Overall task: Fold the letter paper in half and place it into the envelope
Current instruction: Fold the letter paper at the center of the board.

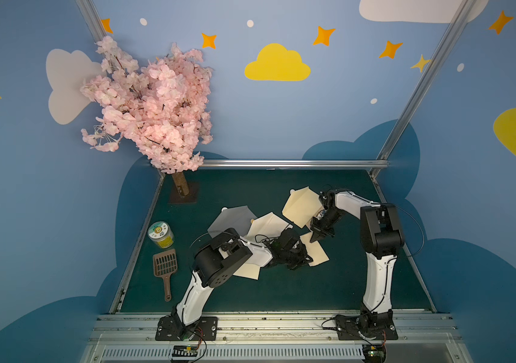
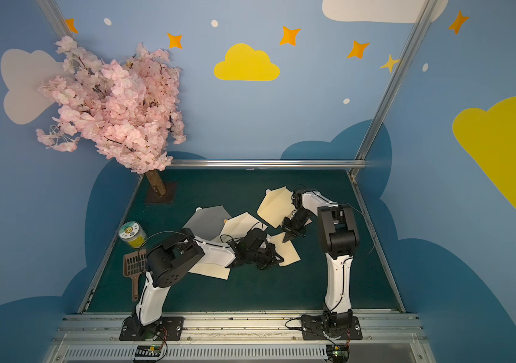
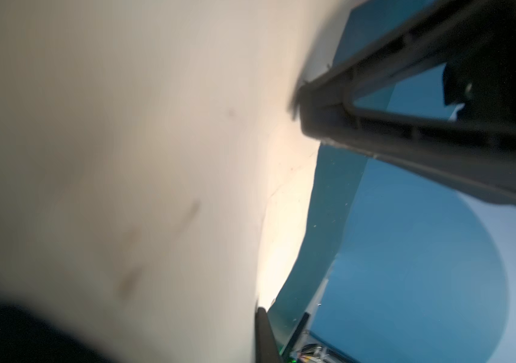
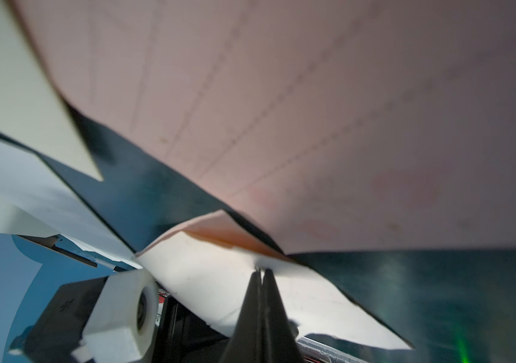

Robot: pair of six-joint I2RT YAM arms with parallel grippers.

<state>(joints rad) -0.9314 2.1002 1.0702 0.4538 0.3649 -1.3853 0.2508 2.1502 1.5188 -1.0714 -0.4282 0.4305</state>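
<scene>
The cream letter paper (image 1: 319, 253) (image 2: 289, 253) lies mid-table, partly under my left arm. My left gripper (image 1: 305, 257) (image 2: 277, 261) is shut low on it. In the left wrist view the paper (image 3: 156, 157) fills most of the frame, right against one finger (image 3: 262, 327). My right gripper (image 1: 314, 240) (image 2: 286, 240) points down at the sheet's far edge. Its jaws (image 4: 261, 272) are shut on that edge (image 4: 212, 283), beside a turned-up corner. A cream envelope (image 1: 266, 224) with its flap open lies just behind the left arm.
A second cream envelope (image 1: 300, 206) sits by the right wrist and a grey one (image 1: 231, 220) further left. A yellow-filled jar (image 1: 161, 234) and a brown slotted scoop (image 1: 165, 267) lie at the left edge. The blossom tree's trunk (image 1: 181, 185) stands at the back left corner.
</scene>
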